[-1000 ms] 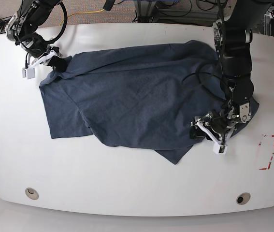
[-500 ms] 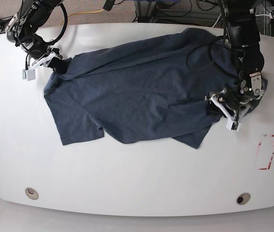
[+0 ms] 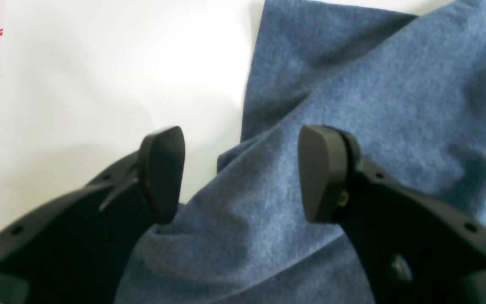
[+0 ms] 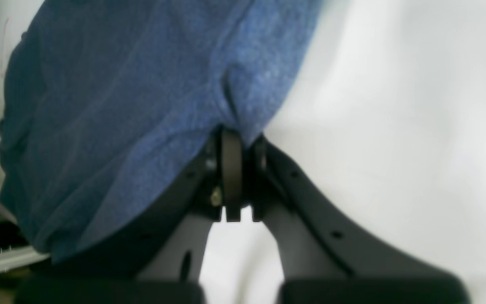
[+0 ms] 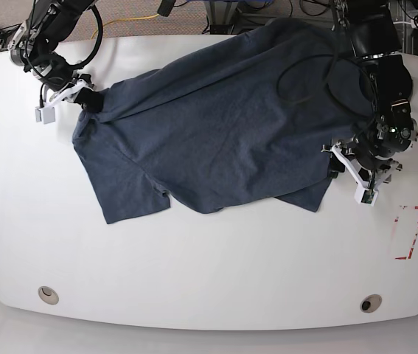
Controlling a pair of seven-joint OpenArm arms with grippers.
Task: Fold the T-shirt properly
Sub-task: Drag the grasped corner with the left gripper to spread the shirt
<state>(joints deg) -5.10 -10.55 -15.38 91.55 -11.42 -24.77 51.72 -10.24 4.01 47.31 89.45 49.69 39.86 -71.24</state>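
Shirt lies spread and rumpled across the white table, one corner pinched in the closed right gripper at the far edge, while the left gripper stands parted over the cloth, gripping nothing.

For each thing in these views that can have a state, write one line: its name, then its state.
T-shirt: unfolded, spread rumpled over the table, one edge pinched.
Right gripper: shut on the T-shirt.
Left gripper: open, jaws apart astride the cloth, gripping nothing.
Table: white, partly covered by the shirt.
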